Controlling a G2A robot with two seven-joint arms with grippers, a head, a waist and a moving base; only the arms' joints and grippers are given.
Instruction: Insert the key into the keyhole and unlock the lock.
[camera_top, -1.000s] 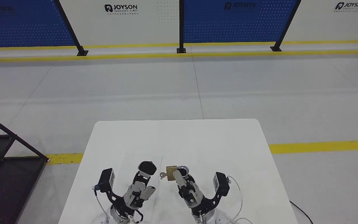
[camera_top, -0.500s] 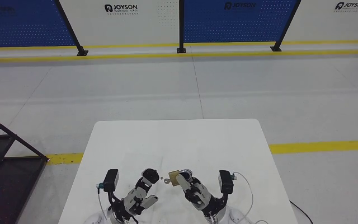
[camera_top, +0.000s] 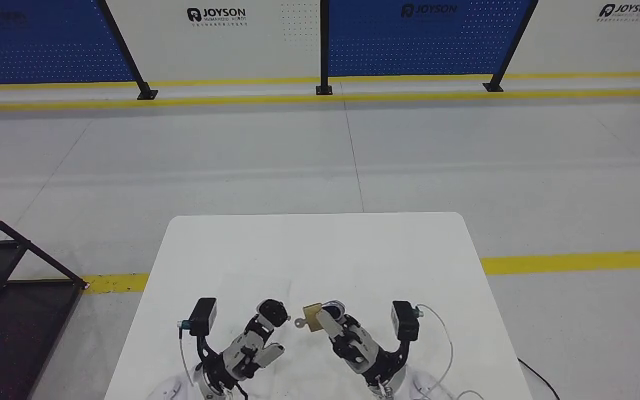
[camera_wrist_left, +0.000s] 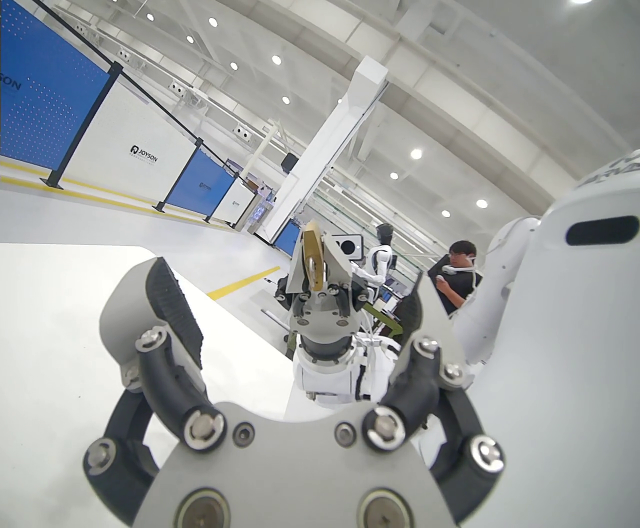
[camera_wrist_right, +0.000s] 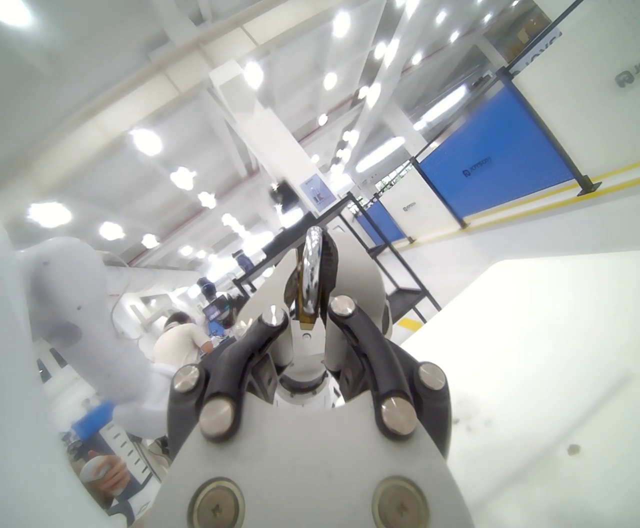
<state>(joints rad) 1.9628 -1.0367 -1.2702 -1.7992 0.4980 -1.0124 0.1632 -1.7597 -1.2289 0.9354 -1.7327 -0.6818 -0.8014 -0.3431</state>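
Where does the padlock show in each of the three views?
Top view: padlock in the right gripper, bottom centre, above the table.
Left wrist view: padlock centre, held by the right gripper farther off.
Right wrist view: padlock centre, clamped in its own gripper.
Shared landmark: the blue fence panels.

"What sort of place is it?"

"A robot test hall, by the look of it. Blue and white barrier panels (camera_top: 420, 40) fence off a bay, and the pale floor (camera_top: 400, 160) is marked with yellow lines (camera_top: 250, 101)."

"And overhead?"

"A high ceiling (camera_wrist_left: 500, 75) with rows of round lights (camera_wrist_left: 416, 154) and a tall white column (camera_wrist_left: 340, 145). A humanoid robot (camera_wrist_left: 379, 257) stands farther back."
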